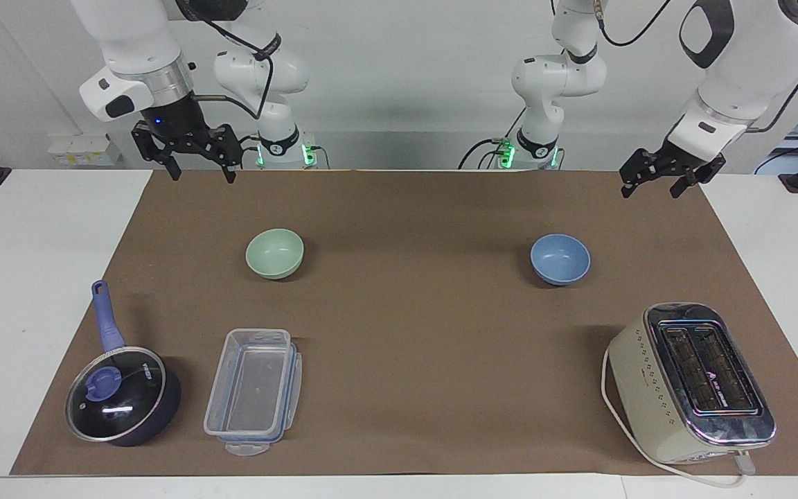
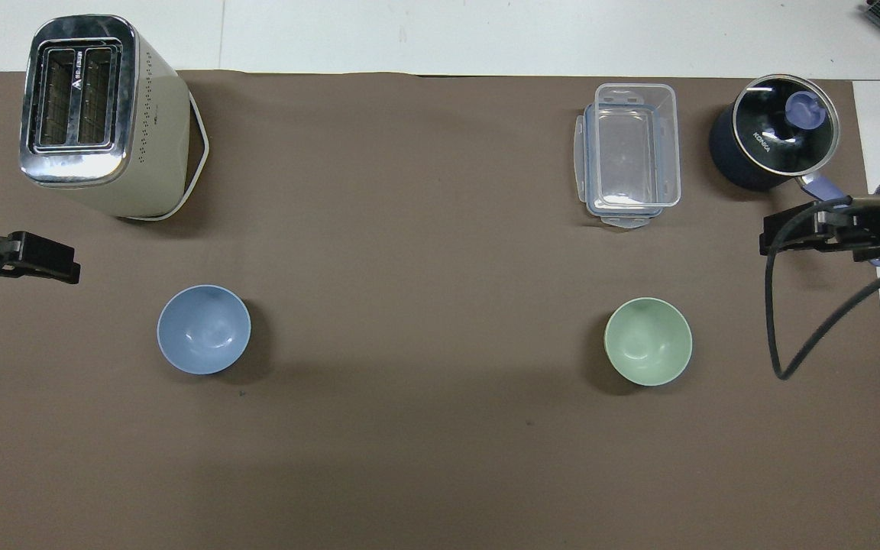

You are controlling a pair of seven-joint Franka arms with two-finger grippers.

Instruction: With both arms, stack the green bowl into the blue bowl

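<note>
Green bowl (image 1: 274, 254) and blue bowl (image 1: 560, 259) set well apart on mat. Left gripper (image 1: 657, 184) and right gripper (image 1: 201, 172) held up, fingers spread, nothing gripped.

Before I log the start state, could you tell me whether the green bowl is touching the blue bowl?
Apart. The facing view shows the green bowl and the blue bowl separated by open brown mat.

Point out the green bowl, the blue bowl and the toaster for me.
green bowl (image 1: 274, 253), facing view, on the inside of its hollow.
blue bowl (image 1: 560, 258), facing view, on the inside of its hollow.
toaster (image 2: 77, 95), overhead view, on its chrome top between the two slots.
</note>
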